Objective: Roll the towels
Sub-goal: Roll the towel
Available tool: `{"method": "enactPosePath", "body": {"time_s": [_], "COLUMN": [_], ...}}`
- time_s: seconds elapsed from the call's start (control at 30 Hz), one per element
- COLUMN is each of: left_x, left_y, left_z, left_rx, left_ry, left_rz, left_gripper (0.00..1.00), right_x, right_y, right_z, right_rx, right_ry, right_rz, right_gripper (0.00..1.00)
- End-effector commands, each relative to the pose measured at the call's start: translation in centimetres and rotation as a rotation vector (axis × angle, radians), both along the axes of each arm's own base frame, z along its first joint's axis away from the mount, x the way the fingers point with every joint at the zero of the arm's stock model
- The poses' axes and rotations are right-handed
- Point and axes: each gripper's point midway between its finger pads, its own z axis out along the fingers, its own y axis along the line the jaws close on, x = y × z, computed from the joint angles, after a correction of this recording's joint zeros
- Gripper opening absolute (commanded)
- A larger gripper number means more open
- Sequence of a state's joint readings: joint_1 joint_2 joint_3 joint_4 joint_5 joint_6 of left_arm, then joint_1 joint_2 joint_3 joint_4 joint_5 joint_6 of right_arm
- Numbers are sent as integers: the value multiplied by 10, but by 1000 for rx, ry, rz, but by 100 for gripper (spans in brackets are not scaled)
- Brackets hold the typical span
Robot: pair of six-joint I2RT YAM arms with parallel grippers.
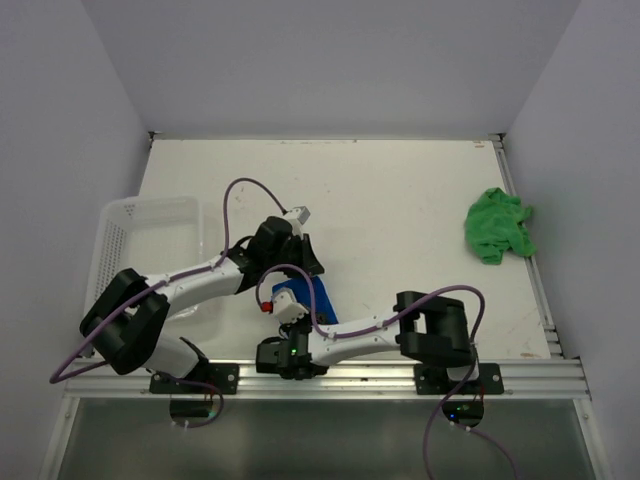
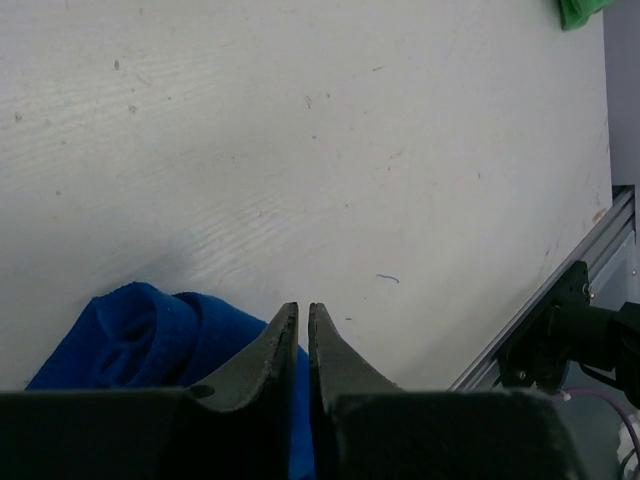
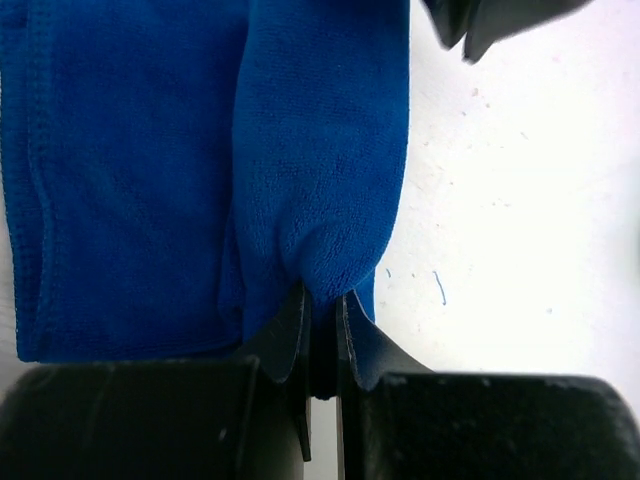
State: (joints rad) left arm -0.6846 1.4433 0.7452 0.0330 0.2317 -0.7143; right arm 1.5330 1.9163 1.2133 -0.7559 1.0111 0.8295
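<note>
Front centre: blue towel [image 3: 140,170] (seemingly partly rolled)

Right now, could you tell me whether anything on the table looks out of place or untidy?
The green towel lies crumpled in a heap by the right edge of the table, not rolled. The blue towel is partly rolled rather than flat, with a fold pinched in the right gripper.

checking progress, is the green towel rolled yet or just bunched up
Bunched up: the green towel lies in a crumpled, uneven heap near the right edge of the table.
</note>
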Motion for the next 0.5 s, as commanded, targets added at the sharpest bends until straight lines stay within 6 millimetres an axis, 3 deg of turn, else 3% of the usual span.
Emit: {"method": "enactPosePath", "body": {"time_s": [0.0,0.2,0.47], "left_x": [-12,-31,-48], "left_y": [-2,9,29], "left_z": [5,-17,-49], "left_rx": [-31,-6,42], "left_ry": [-21,-2,40], "left_rz": [-25,-43,-20], "left_gripper": [13,13,13], "right_x": [-3,-12,-17], "right_y": [-7,7,11], "right_z": [9,-5,-10], "right_rx": [-160,-231,-150], "right_ry": [-90,-88,-41], "right_rz": [-11,18,22], "right_gripper": [0,0,4]}}
